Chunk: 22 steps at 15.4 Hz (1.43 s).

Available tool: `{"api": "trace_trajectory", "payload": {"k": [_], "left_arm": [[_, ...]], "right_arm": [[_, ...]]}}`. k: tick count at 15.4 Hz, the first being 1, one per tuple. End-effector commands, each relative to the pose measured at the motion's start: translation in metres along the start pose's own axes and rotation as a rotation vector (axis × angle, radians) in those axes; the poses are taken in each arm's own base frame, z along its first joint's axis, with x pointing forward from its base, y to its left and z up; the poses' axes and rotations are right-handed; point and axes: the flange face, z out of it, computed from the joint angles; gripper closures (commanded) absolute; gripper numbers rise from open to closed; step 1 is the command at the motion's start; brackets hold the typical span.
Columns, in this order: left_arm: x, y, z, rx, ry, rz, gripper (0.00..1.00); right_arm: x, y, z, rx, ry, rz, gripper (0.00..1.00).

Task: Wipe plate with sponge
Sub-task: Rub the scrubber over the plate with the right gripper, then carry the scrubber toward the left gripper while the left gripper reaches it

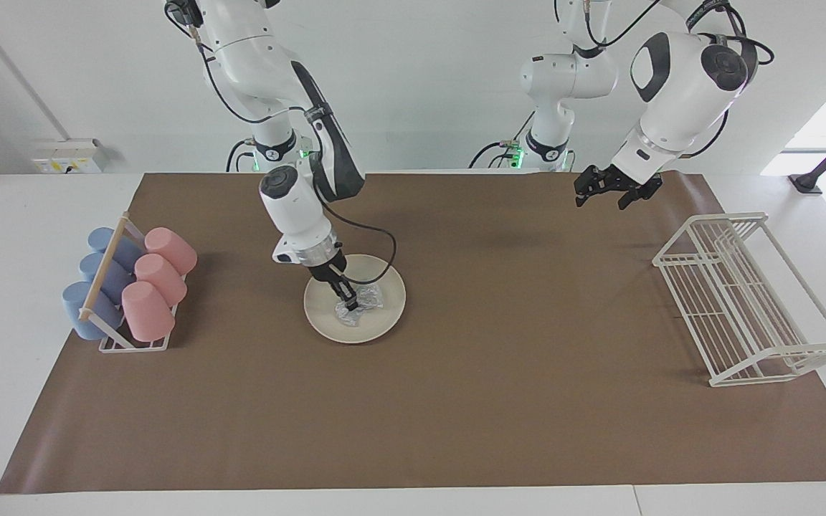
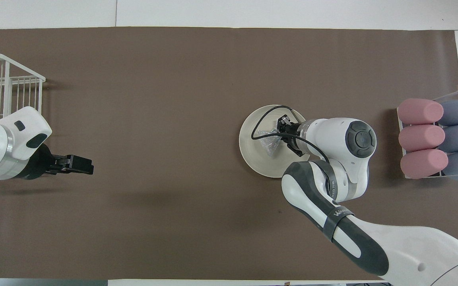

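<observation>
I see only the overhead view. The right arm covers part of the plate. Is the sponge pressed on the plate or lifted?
Observer: In the facing view the right gripper is shut on the sponge, which lies on the plate.
Operator: Is the left gripper touching the wire rack?
Observer: No. The left gripper hangs open in the air over the mat, apart from the wire rack.
Operator: How do the cups lie?
Observer: The pink cups lean tilted in their holder.

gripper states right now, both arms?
Left gripper: open, empty, up over the mat near the wire rack.
Right gripper: shut on the sponge, on the plate.
</observation>
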Motion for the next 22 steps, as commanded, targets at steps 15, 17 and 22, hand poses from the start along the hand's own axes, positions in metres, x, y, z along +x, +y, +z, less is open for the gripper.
{"api": "trace_trajectory", "payload": {"k": [15, 17, 22], "left_arm": [[-0.001, 0.019, 0.003, -0.5, -0.072, -0.239, 0.0], [0.0, 0.034, -0.002, -0.628, -0.094, -0.3, 0.0], [0.005, 0.081, -0.015, -0.885, -0.126, -0.46, 0.0]], "right_arm": [[-0.034, -0.038, -0.272, -0.154, -0.05, 0.166, 1.0], [-0.048, -0.04, -0.301, -0.172, -0.048, 0.197, 1.0], [-0.108, -0.049, -0.312, -0.175, -0.034, 0.255, 1.0]]}}
